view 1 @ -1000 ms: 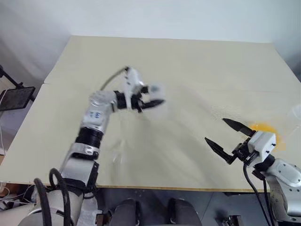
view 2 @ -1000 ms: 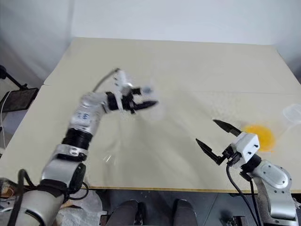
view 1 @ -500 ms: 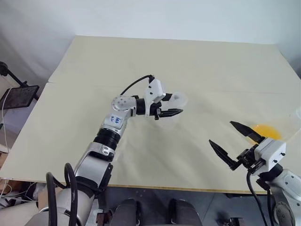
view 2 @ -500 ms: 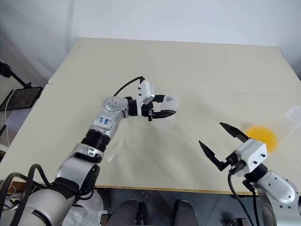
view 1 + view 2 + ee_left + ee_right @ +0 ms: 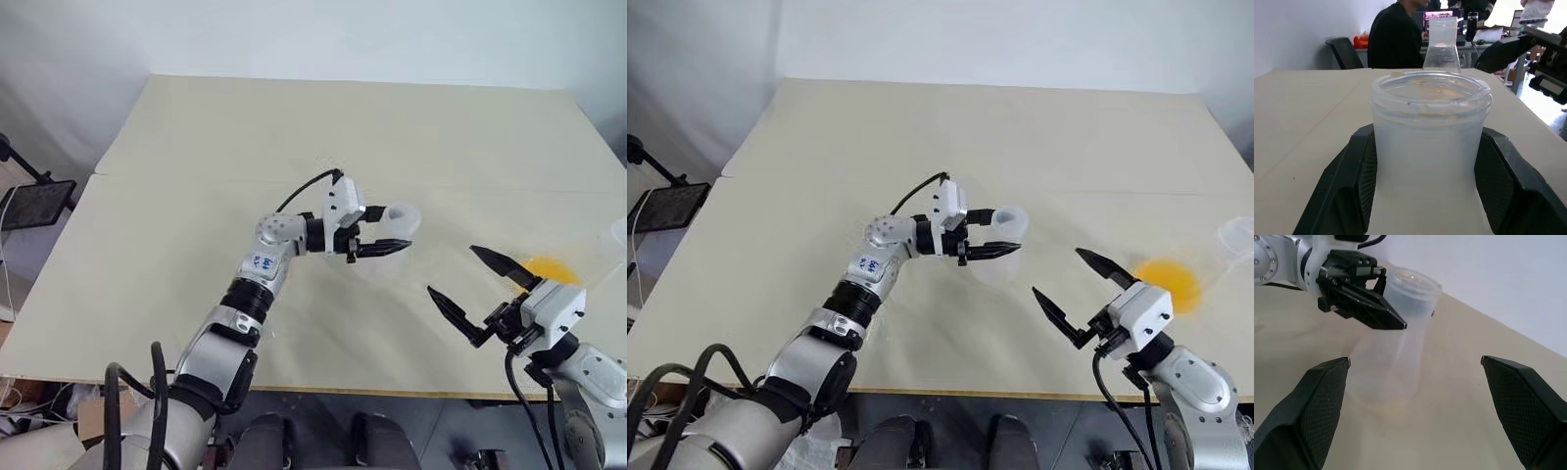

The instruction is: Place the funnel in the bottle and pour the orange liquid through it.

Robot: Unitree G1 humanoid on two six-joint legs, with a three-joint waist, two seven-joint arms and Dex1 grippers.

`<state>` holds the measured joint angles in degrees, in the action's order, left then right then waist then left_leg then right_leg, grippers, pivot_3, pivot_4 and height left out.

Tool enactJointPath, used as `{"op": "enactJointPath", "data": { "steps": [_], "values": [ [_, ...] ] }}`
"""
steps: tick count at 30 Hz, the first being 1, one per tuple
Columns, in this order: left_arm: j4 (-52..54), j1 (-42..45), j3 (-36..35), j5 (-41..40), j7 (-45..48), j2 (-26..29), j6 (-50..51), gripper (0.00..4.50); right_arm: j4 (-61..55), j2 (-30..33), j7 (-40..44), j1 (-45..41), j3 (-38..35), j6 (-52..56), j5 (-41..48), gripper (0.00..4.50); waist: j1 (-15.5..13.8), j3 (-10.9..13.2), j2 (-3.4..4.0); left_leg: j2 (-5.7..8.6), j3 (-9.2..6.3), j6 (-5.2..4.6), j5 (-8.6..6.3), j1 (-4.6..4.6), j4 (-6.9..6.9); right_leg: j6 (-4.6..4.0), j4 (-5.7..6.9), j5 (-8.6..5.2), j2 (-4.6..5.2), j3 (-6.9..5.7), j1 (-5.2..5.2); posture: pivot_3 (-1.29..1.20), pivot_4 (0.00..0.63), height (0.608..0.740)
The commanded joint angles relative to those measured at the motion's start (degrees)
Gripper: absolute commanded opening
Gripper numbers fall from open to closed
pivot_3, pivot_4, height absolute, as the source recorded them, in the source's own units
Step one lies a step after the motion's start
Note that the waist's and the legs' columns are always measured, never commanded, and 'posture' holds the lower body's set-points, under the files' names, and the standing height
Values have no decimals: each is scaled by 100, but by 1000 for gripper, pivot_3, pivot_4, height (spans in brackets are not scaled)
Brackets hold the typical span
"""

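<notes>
My left gripper (image 5: 396, 228) is shut on the neck of the clear bottle (image 5: 1400, 347), holding it just above the table's middle. The two black fingers (image 5: 1347, 181) press on either side below the round rim. My right gripper (image 5: 452, 271) stands open and empty a short way to the bottle's right, near the table's front edge. The orange liquid (image 5: 552, 267) pools in a second clear flask (image 5: 1441, 46) at the far right, behind my right gripper. I cannot make out the funnel.
The cream table (image 5: 294, 127) is bare across its back half. A black stand with a dark plate (image 5: 34, 201) sits off the table's left side. A person (image 5: 1396, 41) sits at a desk beyond the table.
My left arm has carried the bottle to the right, from left of the middle to close by the right gripper. The right gripper has stayed open and in place.
</notes>
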<state>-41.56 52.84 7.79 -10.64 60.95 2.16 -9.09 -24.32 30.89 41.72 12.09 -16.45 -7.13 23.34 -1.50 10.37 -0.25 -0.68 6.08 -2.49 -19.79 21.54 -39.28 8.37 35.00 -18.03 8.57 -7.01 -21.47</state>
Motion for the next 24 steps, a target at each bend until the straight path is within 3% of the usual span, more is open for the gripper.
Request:
{"op": "enactJointPath", "data": {
  "steps": [1,7,17,24],
  "values": [
    [-1,-67,-49,-83,182,0,-159,2782,-65,15,-18,1,-114,-36,70,4500,2,0,0,0,0,0,0,0,0,0,0,0,0,0,0,0,150,740],
    [172,-156,-166,-216,404,183,-289,4463,-1,64,38,-71,-126,-34,96,4500,-2,0,0,-2,-1,0,0,0,-1,0,0,0,2,1,0,0,150,740],
    [600,18,-400,-477,1142,1101,34,4463,234,249,324,-279,-171,-22,202,4500,14,-1,1,-3,0,0,0,-1,-1,0,5,0,0,1,0,0,150,740],
    [1185,-139,-960,-656,1095,2172,335,4463,296,616,911,-476,-153,178,644,4500,16,0,0,-10,-4,0,0,0,-4,0,7,0,3,0,0,0,150,740]
  ]
}}
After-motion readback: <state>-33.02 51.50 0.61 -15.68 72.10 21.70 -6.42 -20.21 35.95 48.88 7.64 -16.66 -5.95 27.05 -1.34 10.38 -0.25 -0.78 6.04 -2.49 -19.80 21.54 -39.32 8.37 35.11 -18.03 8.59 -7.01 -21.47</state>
